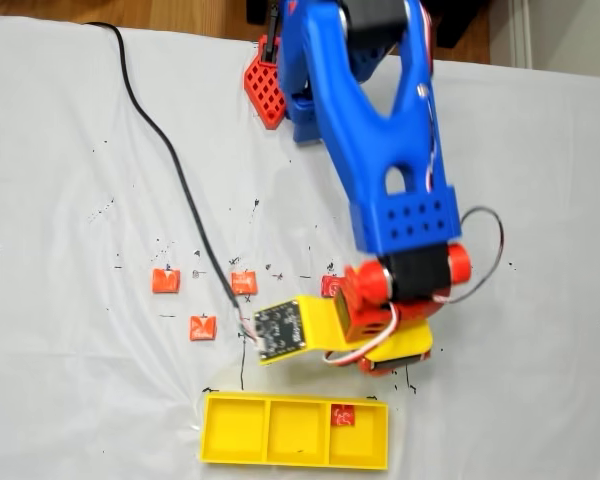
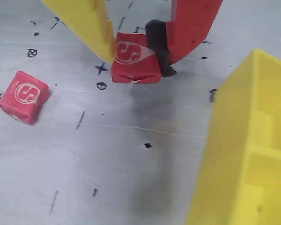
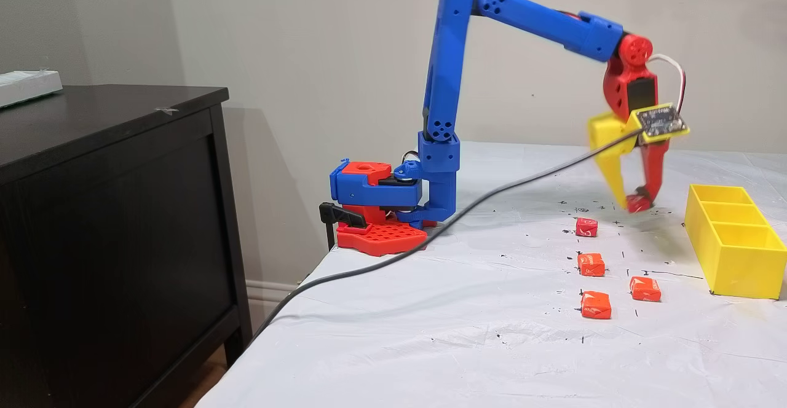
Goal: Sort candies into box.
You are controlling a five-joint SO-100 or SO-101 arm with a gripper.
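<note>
In the wrist view my gripper [image 2: 136,58] is shut on a red candy [image 2: 133,61] with a white mark, held between the yellow finger [image 2: 91,23] and the red finger [image 2: 192,23]. The candy sits at or just above the cloth. A second red candy [image 2: 24,96] lies to its left. The yellow box [image 2: 243,140] is close on the right. From the side, the gripper [image 3: 636,202] hangs left of the box [image 3: 735,242]. Loose on the cloth are a red candy [image 3: 586,227] and three orange candies [image 3: 591,264] [image 3: 596,305] [image 3: 645,289]. Another red candy [image 1: 342,415] lies in the right compartment of the box [image 1: 235,430].
A black cable [image 1: 170,160] runs across the white cloth to the circuit board [image 1: 278,330] on the wrist. The arm's red and blue base [image 3: 378,211] is clamped at the table's far edge. A dark cabinet [image 3: 110,211] stands beside the table.
</note>
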